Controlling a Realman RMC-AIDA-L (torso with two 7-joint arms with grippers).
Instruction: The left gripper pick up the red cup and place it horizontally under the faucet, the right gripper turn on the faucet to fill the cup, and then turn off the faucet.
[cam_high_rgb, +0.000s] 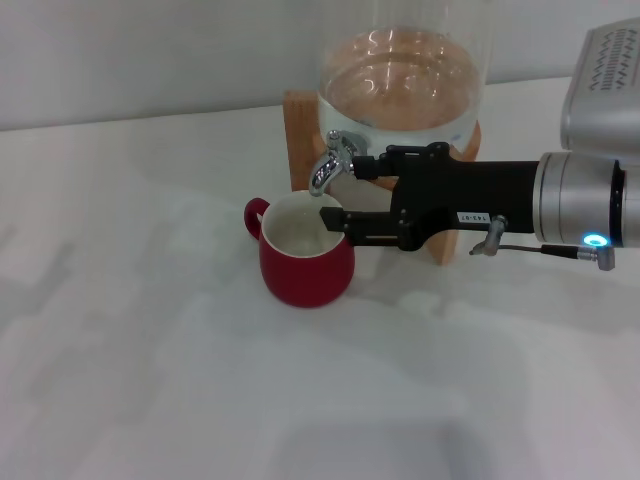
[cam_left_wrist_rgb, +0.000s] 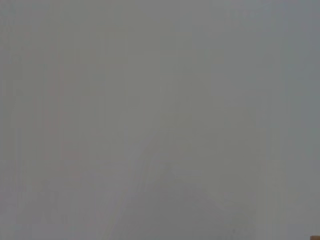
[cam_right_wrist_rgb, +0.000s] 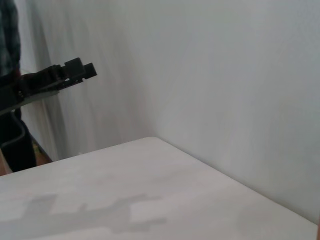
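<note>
On the white table (cam_high_rgb: 150, 380) the red cup (cam_high_rgb: 305, 250) stands upright under the faucet (cam_high_rgb: 330, 165) of the glass dispenser (cam_high_rgb: 400, 85). The right gripper (cam_high_rgb: 352, 197) reaches in sideways, fingers spread, one by the faucet, one at the cup's rim; the left gripper shows only in the right wrist view

Only writing I can spot is a small white label (cam_high_rgb: 471, 217) stuck on the side of the black right gripper (cam_high_rgb: 352, 195) in my head view. It's got a few dark characters on it, but they look upside down and I can't actually make them out. Nothing readable on either wrist view.
</note>
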